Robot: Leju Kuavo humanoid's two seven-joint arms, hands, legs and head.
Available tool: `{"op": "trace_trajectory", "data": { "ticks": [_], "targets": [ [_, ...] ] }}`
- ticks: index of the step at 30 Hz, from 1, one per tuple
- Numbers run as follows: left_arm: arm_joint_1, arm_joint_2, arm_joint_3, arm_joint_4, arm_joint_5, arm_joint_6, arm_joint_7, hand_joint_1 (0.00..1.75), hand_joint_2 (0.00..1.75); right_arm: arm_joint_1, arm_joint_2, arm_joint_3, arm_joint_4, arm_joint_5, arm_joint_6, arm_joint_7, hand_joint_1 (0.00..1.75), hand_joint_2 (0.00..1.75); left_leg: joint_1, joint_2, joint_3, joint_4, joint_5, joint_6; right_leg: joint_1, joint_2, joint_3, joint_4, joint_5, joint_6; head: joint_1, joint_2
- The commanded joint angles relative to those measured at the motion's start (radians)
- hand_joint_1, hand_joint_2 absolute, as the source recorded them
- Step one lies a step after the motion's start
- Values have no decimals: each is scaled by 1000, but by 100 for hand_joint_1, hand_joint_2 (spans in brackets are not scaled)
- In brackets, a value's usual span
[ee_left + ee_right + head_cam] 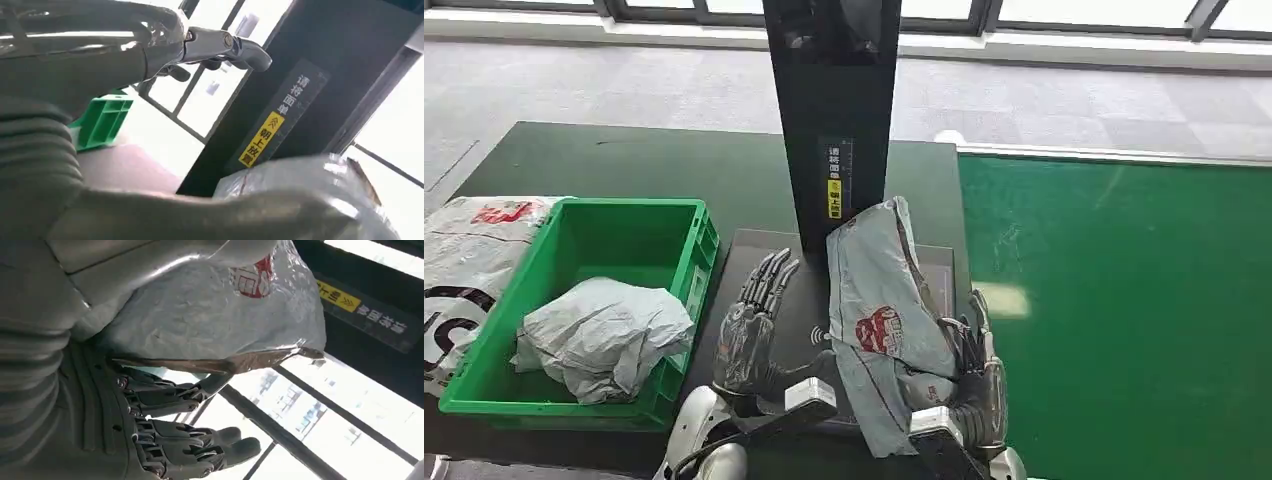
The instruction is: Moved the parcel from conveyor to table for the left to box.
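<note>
Right robot hand (972,375) apparently touches the grey parcel (879,310) from beside.

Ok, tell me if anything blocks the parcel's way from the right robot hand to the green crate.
The left robot hand stands open between the parcel and the green crate. One grey bag already lies inside; room remains.
</note>
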Motion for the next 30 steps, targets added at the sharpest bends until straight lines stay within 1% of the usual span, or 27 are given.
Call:
{"op": "trace_trajectory", "data": {
  "ticks": [1, 11, 12, 13, 14, 15, 16, 17, 18, 19, 20, 21, 22, 23, 24, 25, 26, 27, 28, 29, 30],
  "targets": [
    [17, 13, 55, -19, 62, 2, -32, 0, 175, 0, -23, -43, -25, -28, 14, -7, 0, 175, -1, 1, 0, -2, 2, 0, -1, 1, -1, -2, 2, 1, 0, 0],
    [17, 13, 55, -19, 62, 2, -32, 0, 175, 0, -23, -43, -25, -28, 14, -7, 0, 175, -1, 0, 0, -2, 2, 0, -1, 0, 0, -2, 2, 1, 0, 0],
    [25, 3, 68, -37, 131, 18, -73, 0, 175, -7, 30, -99, 24, 254, -141, 97, 0, 175, -1, 0, 0, -1, 1, 0, -1, 0, 0, -1, 1, 1, 0, 0],
    [29, 0, 77, -50, 197, 28, -107, 0, 175, -31, -12, -14, 50, 35, 112, 90, 0, 175, -1, 0, 0, -3, 2, 0, -1, 0, 0, -2, 2, 1, 0, 0],
    [35, -10, 94, -65, 303, 51, -167, 0, 175, -65, 8, -61, 121, -7, 74, 88, 0, 175, 0, 2, 1, -1, 1, 0, 0, 2, 0, -1, 2, 1, 0, 0],
    [51, -1, 96, -73, 359, 57, -203, 0, 175, -116, 15, -71, 214, -155, 132, 21, 0, 175, 0, 3, 1, -2, 1, 0, 0, 3, 0, -2, 2, 1, 0, 0],
    [61, 0, 98, -77, 386, 59, -224, 0, 175, -140, 21, -102, 270, -60, 14, 28, 0, 175, 0, 5, 2, -3, 2, 0, 0, 5, 0, -3, 4, 1, 0, 0],
    [68, 0, 99, -83, 422, 57, -245, 0, 175, -146, 20, -101, 274, -102, 51, 16, 0, 175, 1, 5, 3, -3, 1, 0, 1, 5, 2, -3, 3, 1, 0, 0],
    [68, 0, 99, -83, 443, 51, -254, 0, 175, -145, 16, -107, 273, -79, 30, 17, 0, 175, 1, 7, 3, -4, 2, 0, 1, 7, 2, -4, 4, 1, 0, 0],
    [67, 1, 101, -78, 467, 48, -262, 0, 175, -132, 30, -125, 273, 149, -102, 116, 0, 175, 0, 7, 2, -5, 3, 0, 0, 6, 1, -4, 5, 1, 0, 0],
    [60, 3, 102, -72, 487, 47, -271, 0, 175, -117, 20, -98, 247, 49, 7, 109, 0, 175, 0, 2, 1, -3, 2, 0, 0, 2, 1, -2, 3, 1, 0, 0],
    [50, 3, 102, -62, 491, 50, -273, 0, 175, -113, 22, -122, 257, 151, -59, 163, 0, 175, 0, 0, 1, -3, 3, 0, 0, -1, 1, -3, 3, 1, 0, 0],
    [42, 3, 98, -57, 501, 45, -281, 0, 175, -115, 24, -119, 268, 96, -6, 170, 0, 175, 0, -1, 0, -4, 4, 0, 0, -2, 0, -3, 3, 1, 0, 0],
    [33, 1, 94, -48, 502, 47, -281, 0, 175, -127, 29, -135, 304, 139, -50, 189, 0, 175, 0, -2, 1, -2, 2, 0, 0, -2, 1, -2, 2, 1, 0, 0],
    [20, 0, 88, -36, 506, 48, -282, 0, 175, -150, 27, -139, 363, 71, -1, 166, 0, 175, 0, -2, 0, -3, 3, 0, 0, -2, 1, -2, 3, 1, 0, 0],
    [11, -4, 85, -30, 513, 47, -284, 0, 175, -171, 30, -159, 429, 298, -139, 257, 0, 175, 0, -1, 1, -5, 4, 0, -1, -1, 1, -4, 4, 1, 0, 0],
    [2, -8, 82, -27, 516, 49, -283, 0, 175, -179, 67, -189, 451, 376, -107, 286, 0, 175, 0, 0, 1, -3, 2, 0, 0, -1, 1, -2, 2, 1, 0, 0],
    [-9, -9, 77, -23, 525, 46, -282, 0, 175, -213, 63, -173, 510, 102, 60, 166, 0, 175, 0, -1, 1, -4, 3, 0, 0, -1, 2, -3, 3, 1, 0, 0],
    [-20, -9, 72, -19, 531, 43, -286, 0, 175, -242, 51, -158, 568, 270, -79, 242, 0, 175, 0, -1, 0, -4, 4, 0, 0, -1, 1, -3, 4, 1, 0, 0],
    [-28, -10, 70, -17, 540, 43, -289, 0, 175, -262, 58, -145, 585, 176, -10, 208, 0, 175, 0, 0, 1, -4, 4, 0, 0, -1, 1, -3, 4, 1, 0, 0],
    [-41, -12, 68, -7, 560, 40, -297, 0, 175, -289, 48, -129, 609, 160, 17, 209, 0, 175, 0, -1, 1, -4, 5, 0, 0, -1, 0, -3, 4, 1, 0, 0]
  ]
}}
